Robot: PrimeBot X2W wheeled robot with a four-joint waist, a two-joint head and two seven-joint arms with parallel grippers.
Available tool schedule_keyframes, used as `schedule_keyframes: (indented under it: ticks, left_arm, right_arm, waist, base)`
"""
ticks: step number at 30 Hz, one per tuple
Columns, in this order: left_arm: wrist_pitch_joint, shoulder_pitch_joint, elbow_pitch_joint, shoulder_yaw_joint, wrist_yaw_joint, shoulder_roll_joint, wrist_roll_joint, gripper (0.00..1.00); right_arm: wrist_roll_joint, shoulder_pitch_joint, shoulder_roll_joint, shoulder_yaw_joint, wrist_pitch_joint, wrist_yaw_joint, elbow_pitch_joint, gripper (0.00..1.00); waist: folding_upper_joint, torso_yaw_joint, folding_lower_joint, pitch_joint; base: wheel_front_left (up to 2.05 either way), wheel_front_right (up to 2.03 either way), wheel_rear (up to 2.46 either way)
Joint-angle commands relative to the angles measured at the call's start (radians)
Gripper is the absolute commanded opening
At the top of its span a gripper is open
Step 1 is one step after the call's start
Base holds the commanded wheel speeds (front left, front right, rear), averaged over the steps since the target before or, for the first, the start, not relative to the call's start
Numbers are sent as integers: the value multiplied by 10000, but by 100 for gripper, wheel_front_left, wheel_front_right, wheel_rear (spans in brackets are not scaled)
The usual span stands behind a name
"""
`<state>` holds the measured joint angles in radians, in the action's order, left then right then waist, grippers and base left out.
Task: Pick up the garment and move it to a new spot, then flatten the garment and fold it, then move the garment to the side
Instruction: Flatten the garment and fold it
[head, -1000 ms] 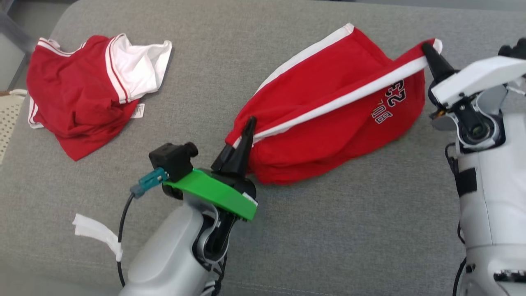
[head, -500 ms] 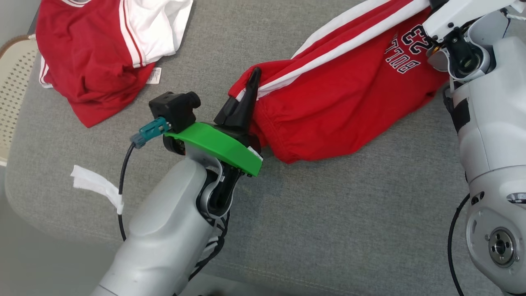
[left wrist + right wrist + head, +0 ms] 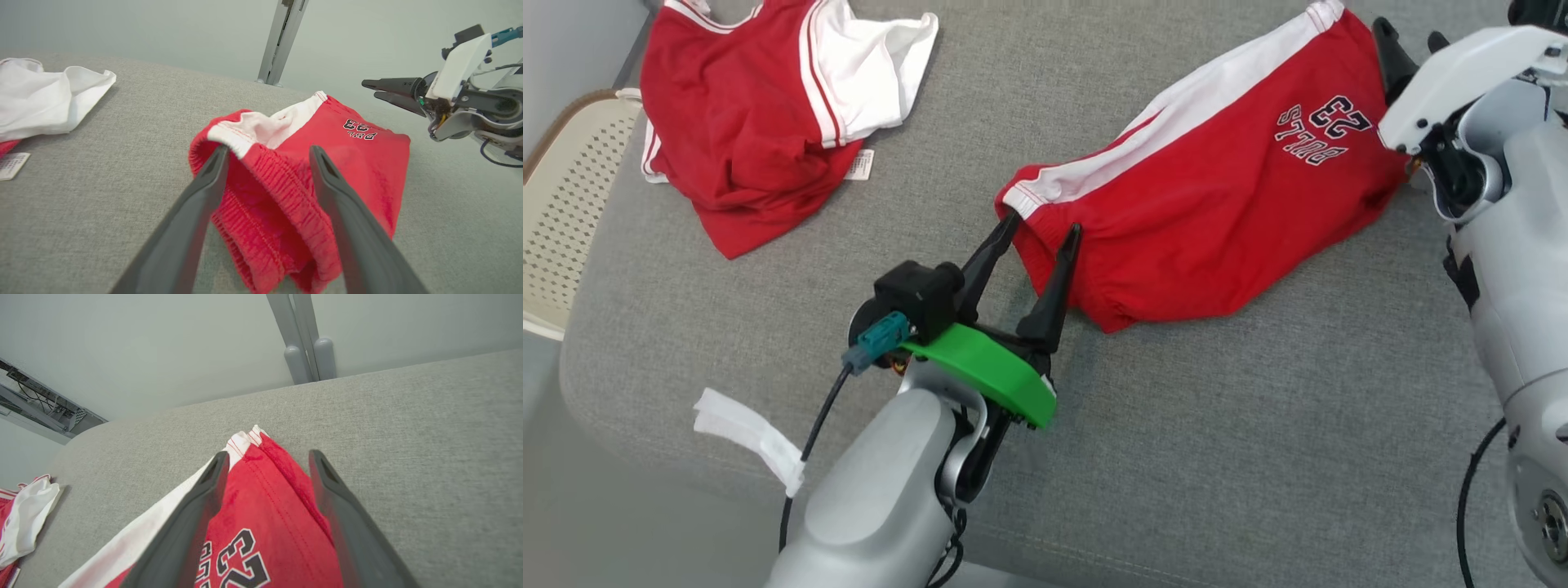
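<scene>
From my head, the red shorts point(image 3: 1217, 220) lie spread on the grey couch point(image 3: 1258, 449), a white stripe running along their far edge. Their print point(image 3: 1327, 122) is upside down to me: a black and white 23 with a word beside it that looks like BULLS. My left jaws stand open, the fingers point(image 3: 1058, 278) on either side of the waistband corner, gripping nothing. My right jaws are open too, finger tips point(image 3: 1390, 53) at the far right corner of the shorts. At the upper left sits a crumpled red and white jersey point(image 3: 743, 139), well apart from the shorts, with a white label point(image 3: 859, 163) at its edge; its writing is too small to read. A cream basket point(image 3: 564, 204) with a holed wall shows at the left edge, and I cannot see what is in it. A white strip point(image 3: 747, 437) lies near my left forearm.

From my left wrist, the shorts' point(image 3: 327, 171) elastic waistband bunches between my spread fingers point(image 3: 196, 212), one tip touching the white stripe's end. The print point(image 3: 359, 128) is small and I can make out only the 23. The label point(image 3: 12, 165) lies flat on the couch at the left, unreadable.

From my right wrist, the shorts' point(image 3: 261, 506) hem corner rises between my parted fingers point(image 3: 192, 522), and the 23 point(image 3: 241, 559) reads clearly, black outlined in white
</scene>
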<state>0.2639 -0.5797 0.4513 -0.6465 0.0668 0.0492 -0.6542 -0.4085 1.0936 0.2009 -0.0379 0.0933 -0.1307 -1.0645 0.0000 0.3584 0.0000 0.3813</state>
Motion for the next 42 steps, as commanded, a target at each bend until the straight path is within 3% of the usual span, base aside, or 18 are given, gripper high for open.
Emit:
schedule_keyframes:
  ticks: [1, 11, 22, 23, 24, 26, 33, 42]
  left_arm:
    - [4, 247, -102, 117, -79, 69, 286, 100]
    - [4, 1749, -1815, 1827, -341, 274, 1216, 100]
    - [4, 3491, -3399, 4412, -422, 90, 2769, 100]
    - [4, 3615, -3438, 4548, -394, 79, 2839, 100]
    - [4, 3738, -3478, 4718, -355, 61, 2923, 100]
    - [4, 3887, -3522, 4934, -282, 34, 3029, 100]
    - [4, 4108, -3486, 4901, -306, 18, 2928, 100]
    - [4, 4438, -3352, 5149, -173, 23, 3405, 100]
  right_arm:
    - [-105, -316, 169, 210, -63, -1, 65, 100]
    - [-730, -1178, 1228, 1316, -55, 0, 15, 100]
    - [-845, -1514, 1536, 2483, 101, 0, -333, 100]
    - [-912, -1558, 1534, 2574, 174, 0, -345, 91]
    - [-1027, -1586, 1520, 2667, 263, 0, -349, 64]
    - [-1177, -1645, 1531, 2832, 368, 0, -307, 0]
    - [-1842, -1854, 1632, 3054, -61, 8, -110, 0]
    - [-3364, -3217, 1968, 2965, -750, 8, 423, 0]
  waist:
    - [0, 19, 0, -337]
    - [0, 330, 0, -393]
    - [0, 551, 0, -265]
    - [0, 546, 0, -271]
    - [0, 540, 0, -280]
    - [0, 533, 0, -291]
    - [0, 346, 0, -539]
    - [0, -482, 0, -1397]
  base:
    - [0, 0, 0]
    - [0, 0, 0]
    - [0, 0, 0]
    - [0, 0, 0]
    - [0, 0, 0]
    - [0, 0, 0]
    - [0, 0, 0]
    - [0, 0, 0]
